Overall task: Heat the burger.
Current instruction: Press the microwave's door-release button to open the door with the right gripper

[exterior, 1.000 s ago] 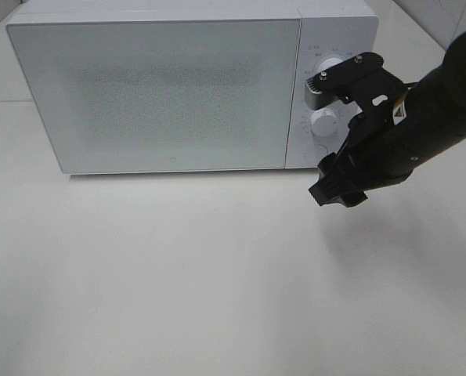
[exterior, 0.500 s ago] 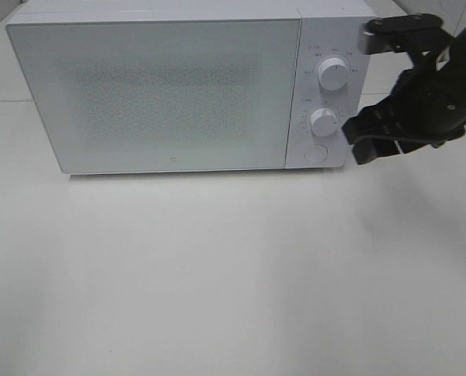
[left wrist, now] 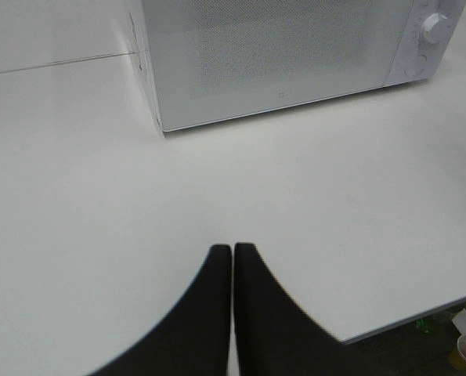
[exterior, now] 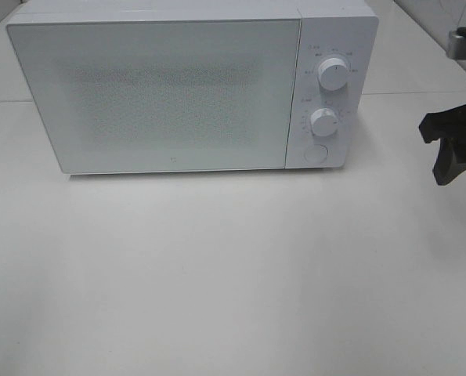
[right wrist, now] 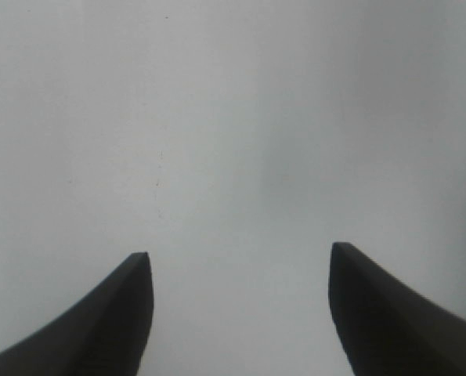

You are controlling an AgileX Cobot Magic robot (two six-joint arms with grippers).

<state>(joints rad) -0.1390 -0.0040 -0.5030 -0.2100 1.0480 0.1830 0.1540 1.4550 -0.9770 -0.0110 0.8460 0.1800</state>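
Burger not vis. in any view

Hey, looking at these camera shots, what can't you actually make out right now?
- Burger: in no view. If it sits inside the microwave, the closed frosted door hides it.
- Markings around the dials: exterior high view, too small to read.
- Right gripper: exterior high view, cut off by the right edge.
- Left gripper: absent from the exterior high view; only its shut fingertips show in the left wrist view.

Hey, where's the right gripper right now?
In the high view, the right gripper sits at the far right edge, beside the microwave, clear of its knobs.
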